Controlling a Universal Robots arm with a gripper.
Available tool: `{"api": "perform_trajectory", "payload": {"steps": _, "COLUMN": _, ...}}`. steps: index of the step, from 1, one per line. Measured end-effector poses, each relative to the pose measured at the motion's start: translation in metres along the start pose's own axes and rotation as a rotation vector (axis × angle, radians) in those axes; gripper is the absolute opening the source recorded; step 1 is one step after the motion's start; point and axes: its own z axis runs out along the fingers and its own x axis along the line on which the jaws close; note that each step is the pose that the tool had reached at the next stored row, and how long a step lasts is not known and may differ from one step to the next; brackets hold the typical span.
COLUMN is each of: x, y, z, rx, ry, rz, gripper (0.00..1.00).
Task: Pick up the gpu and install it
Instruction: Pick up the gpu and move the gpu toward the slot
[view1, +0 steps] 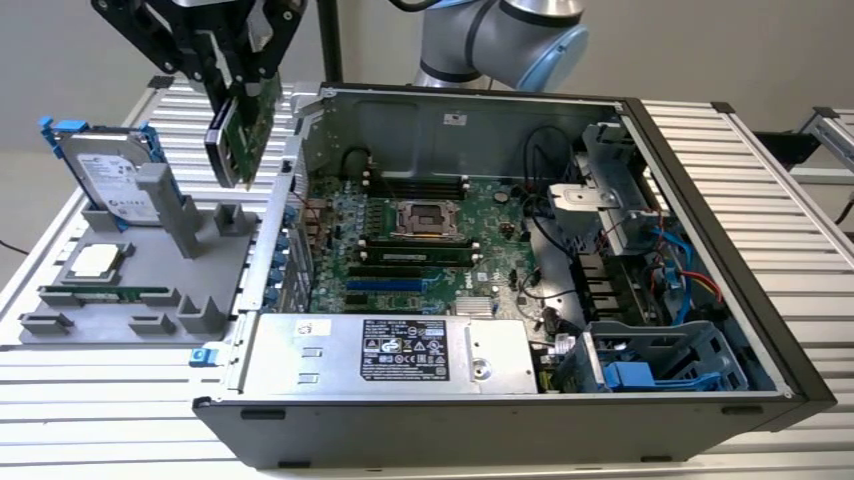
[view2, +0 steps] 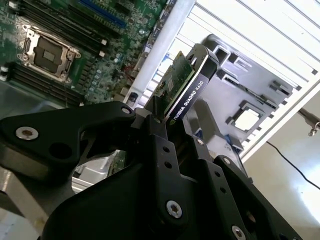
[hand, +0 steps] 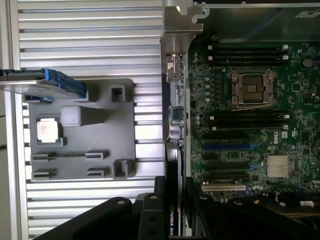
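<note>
Exterior view, gripper (view1: 243, 80): clamped tight on the gpu (view1: 240, 135), jaws closed against both its faces.
Exterior view, gpu: hanging on edge in the air, above the grey tray (view1: 94, 335) and just beside the open computer case (view1: 534, 420), at its wall on the exterior view's left.
Exterior view, other parts: hard drive (view1: 107, 170) upright on the grey tray, memory stick (view1: 104, 295) standing on edge in its holders.
Second wrist view, gripper (view2: 167, 117): black fingers (view2: 162, 155) pinch the gpu (view2: 182, 82); motherboard (view2: 60, 45) beyond.
First wrist view, gpu (hand: 172, 222): seen edge-on, over the line between grey tray (hand: 80, 145) and motherboard (hand: 240, 125).
</note>
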Motion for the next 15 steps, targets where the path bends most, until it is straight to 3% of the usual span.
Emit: {"api": "perform_trajectory", "payload": {"steps": 15, "x": -0.0207, "y": 0.0017, "z": 0.0004, "rx": 0.0003, "ry": 0.0004, "rz": 0.0, "gripper": 0.0}}
